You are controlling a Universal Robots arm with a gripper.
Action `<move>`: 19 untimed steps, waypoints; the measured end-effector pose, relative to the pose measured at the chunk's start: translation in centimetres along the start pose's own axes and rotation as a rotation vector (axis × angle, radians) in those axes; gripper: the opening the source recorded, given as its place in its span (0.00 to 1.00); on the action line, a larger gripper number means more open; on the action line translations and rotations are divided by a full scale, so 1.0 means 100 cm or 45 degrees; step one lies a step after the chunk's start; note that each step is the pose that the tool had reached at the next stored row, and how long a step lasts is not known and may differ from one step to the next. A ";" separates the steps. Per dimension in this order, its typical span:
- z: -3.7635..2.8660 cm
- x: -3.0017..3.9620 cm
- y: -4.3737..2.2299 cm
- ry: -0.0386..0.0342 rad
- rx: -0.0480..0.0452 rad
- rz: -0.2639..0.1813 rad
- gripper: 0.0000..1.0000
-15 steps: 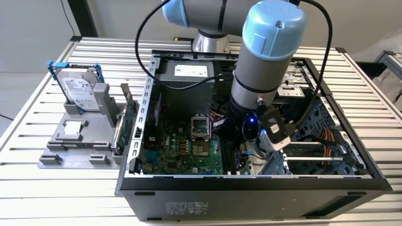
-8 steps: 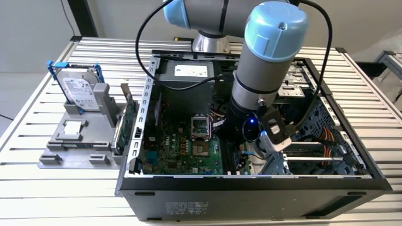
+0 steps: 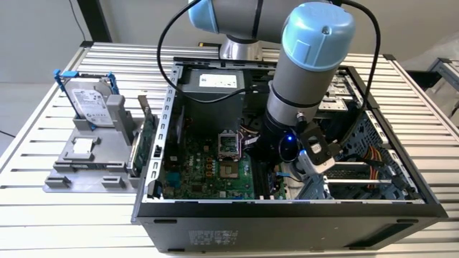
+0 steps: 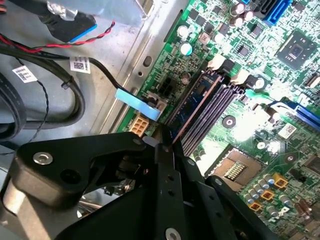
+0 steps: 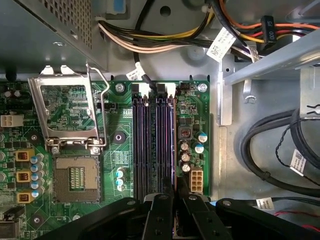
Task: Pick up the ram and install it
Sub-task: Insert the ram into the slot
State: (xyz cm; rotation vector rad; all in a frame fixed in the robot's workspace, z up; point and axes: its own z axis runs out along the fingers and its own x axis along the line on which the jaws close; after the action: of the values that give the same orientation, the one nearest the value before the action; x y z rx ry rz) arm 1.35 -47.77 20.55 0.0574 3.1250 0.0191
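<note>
Exterior view's left side holds a grey stand (image 3: 86, 166) on the slatted table (image 3: 36, 121), with a silver hard drive (image 3: 92, 105) in a blue frame standing upright in it and a green card (image 3: 143, 142) on edge just beside the open computer case (image 3: 287, 215). Farther right, the arm (image 3: 308, 80) reaches down into the case, over the right part of the green board (image 3: 208, 172), and the gripper (image 3: 283, 161) sits low among the slots there. Second wrist view shows the ram (image 4: 197, 100) as a thin dark blue stick standing on edge in the outermost of the dark slots (image 4: 215, 107), its long axis running along the slot, one end toward the white clips and the other under the gripper (image 4: 167, 145), whose black fingers (image 4: 165, 165) are drawn together on the stick's near end. First wrist view shows the slots (image 5: 150, 145) running straight away from the gripper (image 5: 172, 197), with the ram (image 5: 173, 150) on edge at the slot nearest the small capacitors (image 5: 192, 150), the open processor socket (image 5: 75, 175) on the other side, and cable bundles (image 5: 165, 40) beyond the board.
</note>
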 end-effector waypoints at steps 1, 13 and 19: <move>0.0001 0.0000 0.0000 0.0000 0.000 0.000 0.00; 0.0009 0.0007 0.0000 0.0071 0.000 0.000 0.00; 0.0009 0.0007 0.0000 0.0071 0.000 0.000 0.00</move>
State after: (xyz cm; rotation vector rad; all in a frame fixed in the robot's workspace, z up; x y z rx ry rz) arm 1.28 -47.77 20.46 0.0575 3.1306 0.0192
